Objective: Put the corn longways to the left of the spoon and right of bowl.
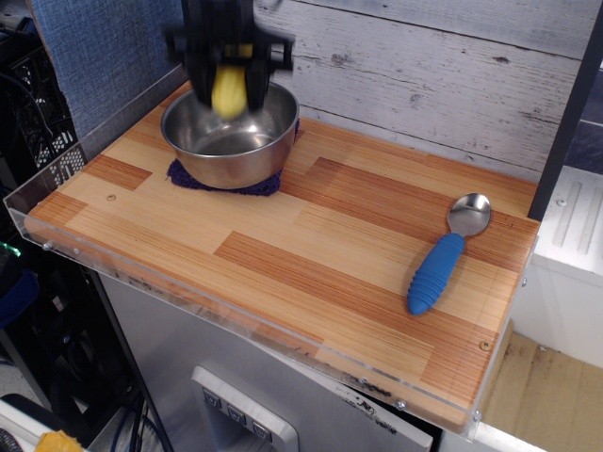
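Note:
The steel bowl (pixel 229 141) stands at the back left of the wooden board on a dark blue cloth (pixel 250 185). My gripper (pixel 228 89) hangs above the bowl's far rim, shut on the yellow corn (pixel 228 91), which it holds upright, clear of the bowl. The view of the gripper is blurred by motion. The spoon (pixel 445 250) with its blue handle lies at the right of the board, its metal head pointing to the back.
The wooden board (pixel 311 254) has a clear plastic rim at the left and front. A grey plank wall (pixel 424 66) stands right behind it. A dark post (pixel 565 122) rises at the back right.

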